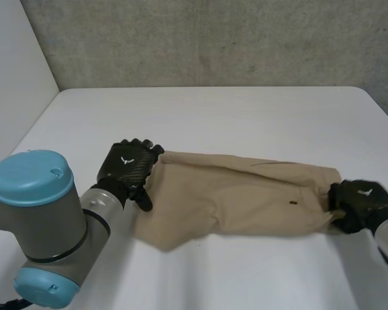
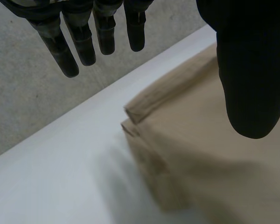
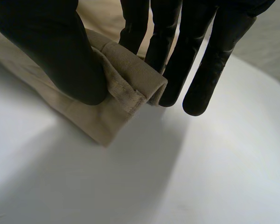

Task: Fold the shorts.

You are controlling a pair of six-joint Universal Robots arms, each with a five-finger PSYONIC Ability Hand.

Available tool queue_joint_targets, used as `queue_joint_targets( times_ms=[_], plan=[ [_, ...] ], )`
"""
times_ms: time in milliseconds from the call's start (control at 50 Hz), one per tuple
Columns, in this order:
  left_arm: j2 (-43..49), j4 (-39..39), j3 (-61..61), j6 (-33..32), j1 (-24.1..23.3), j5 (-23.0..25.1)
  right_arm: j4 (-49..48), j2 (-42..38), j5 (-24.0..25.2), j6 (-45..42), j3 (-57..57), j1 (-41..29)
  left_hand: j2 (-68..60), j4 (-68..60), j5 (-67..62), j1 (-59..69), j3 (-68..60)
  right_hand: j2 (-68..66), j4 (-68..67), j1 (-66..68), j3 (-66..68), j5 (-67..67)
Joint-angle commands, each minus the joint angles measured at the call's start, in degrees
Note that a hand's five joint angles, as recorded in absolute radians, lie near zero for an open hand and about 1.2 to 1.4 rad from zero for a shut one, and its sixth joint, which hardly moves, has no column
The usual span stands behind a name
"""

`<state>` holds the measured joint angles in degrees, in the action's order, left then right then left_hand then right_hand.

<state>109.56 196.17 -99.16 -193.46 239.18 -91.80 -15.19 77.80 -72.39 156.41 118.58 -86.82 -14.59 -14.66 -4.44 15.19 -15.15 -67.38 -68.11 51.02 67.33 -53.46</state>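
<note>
Since the tan shorts (image 1: 246, 197) lie stretched lengthwise across the near half of the table (image 1: 213, 116), flat apart from a few soft ridges, they look laid out ready for a fold rather than already folded; the two ends are well apart. At the end on the robot's right, the right hand (image 1: 361, 201) has a firm hold. In its wrist view a thick stitched hem (image 3: 130, 79) is rolled up and pinched between the thumb (image 3: 56, 51) and the fingers (image 3: 165, 51), lifted a little off the table. That grip probably serves to carry this end across toward the other.

At the opposite end the left hand (image 1: 126, 166) sits over the far corner of the cloth. Its wrist view shows straight fingers hanging apart above the white surface, just past the doubled corner (image 2: 133, 114), with the thumb over the fabric. Nothing is clasped, so this hand is open, likely poised to grasp that end, hovering above it rather than pressing down.

A small dark speck (image 1: 292, 205) marks the cloth near the right end. The table is plain white and smooth, with rounded far corners. Behind it rises a rough grey concrete wall (image 1: 213, 39), with a white panel (image 1: 13, 71) at the robot's left.
</note>
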Motion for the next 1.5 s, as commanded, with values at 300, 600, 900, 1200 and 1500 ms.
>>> queue_joint_targets(
  times_ms=[300, 600, 900, 1200, 1500],
  plan=[
    [-9.98, -0.18, -5.96, 0.1, 3.22, -0.22, 19.05, 5.6, 1.38, -16.67, -18.28, -1.67, 1.69, 1.75, 1.53, -2.28, 2.25, -12.62, -11.89, 28.98, 12.67, -16.54],
    [-10.15, -0.26, -6.58, 0.18, 3.22, -0.4, 17.56, -7.03, -0.56, -21.75, -29.63, -38.49, 1.85, 1.92, 1.7, -2.45, 2.41, -12.62, -11.89, 28.98, 12.67, -16.54],
    [-10.42, 0.0, -5.52, 0.18, 3.31, -0.4, 16.77, -10.93, 5.68, -18.19, -29.28, -42.99, 1.69, 1.75, 1.53, -2.28, 2.25, 54.74, 55.47, -38.37, -54.69, 50.82],
    [-4.72, -0.26, 10.29, 12.04, -4.33, -1.37, 13.95, 6.65, -0.55, 19.18, -29.46, -26.84, -0.33, -0.26, -0.49, -0.27, 0.23, 57.38, 58.11, -41.02, -57.33, 53.46],
    [8.92, -8.35, 22.96, 14.42, -13.13, -11.65, 19.93, -1.69, -0.21, 18.84, -29.2, -24.8, 0.01, 0.07, -0.15, -0.6, 0.56, 52.98, 53.7, -36.61, -52.92, 49.05]
  ],
)
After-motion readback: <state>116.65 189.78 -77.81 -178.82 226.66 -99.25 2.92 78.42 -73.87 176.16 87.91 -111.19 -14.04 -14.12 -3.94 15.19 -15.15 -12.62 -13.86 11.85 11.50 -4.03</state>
